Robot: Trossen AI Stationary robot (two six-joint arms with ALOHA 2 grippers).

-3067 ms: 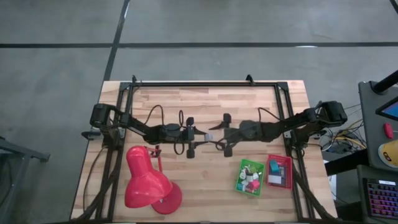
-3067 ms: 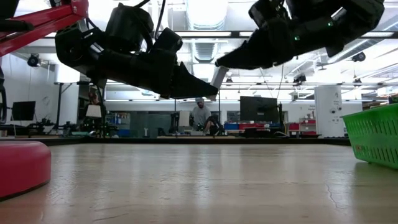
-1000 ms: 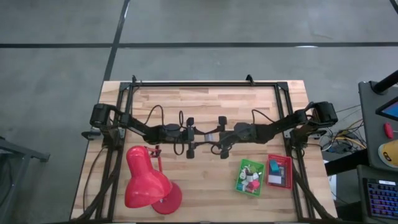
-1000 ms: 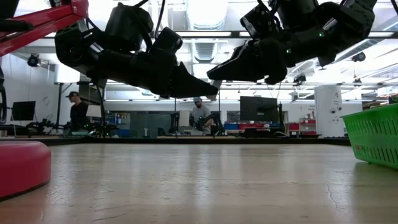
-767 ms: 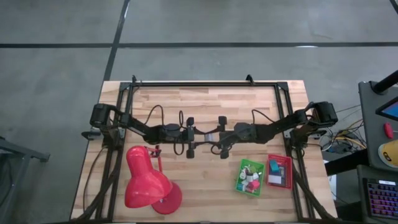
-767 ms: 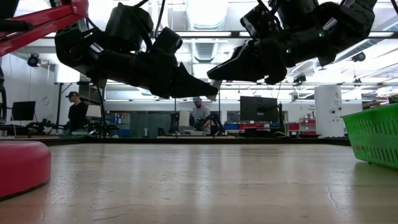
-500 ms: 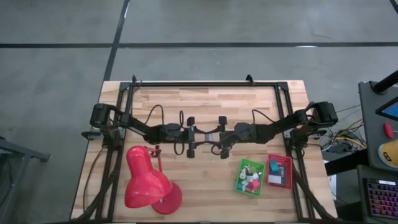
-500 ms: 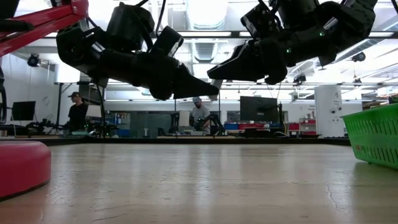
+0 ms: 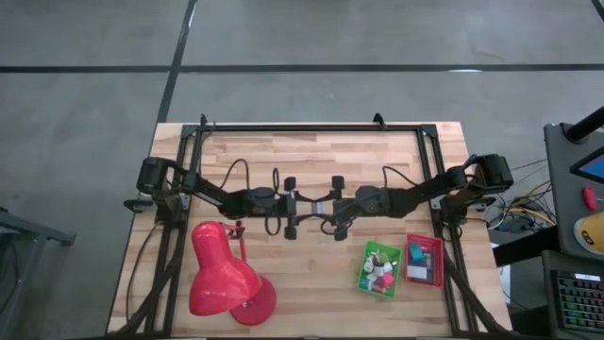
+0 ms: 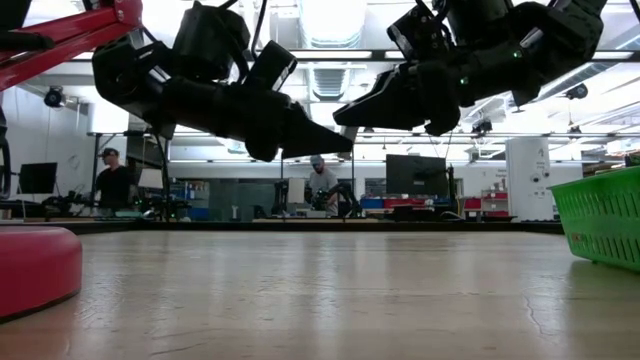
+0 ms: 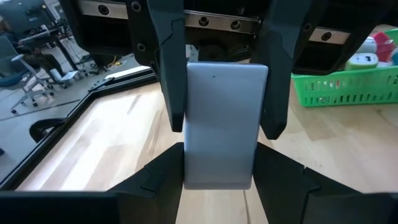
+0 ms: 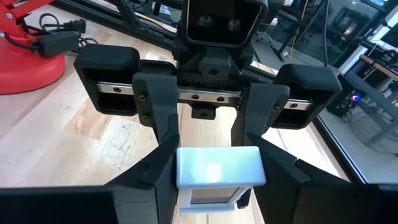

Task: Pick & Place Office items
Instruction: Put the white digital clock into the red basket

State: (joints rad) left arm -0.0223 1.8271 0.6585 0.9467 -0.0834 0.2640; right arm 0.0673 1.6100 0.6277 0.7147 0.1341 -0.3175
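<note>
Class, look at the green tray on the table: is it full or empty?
Partly filled. The green tray holds several small pieces, white, pink and dark ones, with bare green floor between them.

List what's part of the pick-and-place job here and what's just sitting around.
Job:
- pale flat block, held up mid-table where the two grippers meet; right gripper is clamped on it, left gripper is at its other end
- small pieces in the green tray
- teal block in the red tray

Lying about:
- red desk lamp

A wooden table [image 9: 311, 274] carries a red lamp [image 9: 222, 276], green tray [image 9: 363, 274] and red tray [image 9: 436, 247].
</note>
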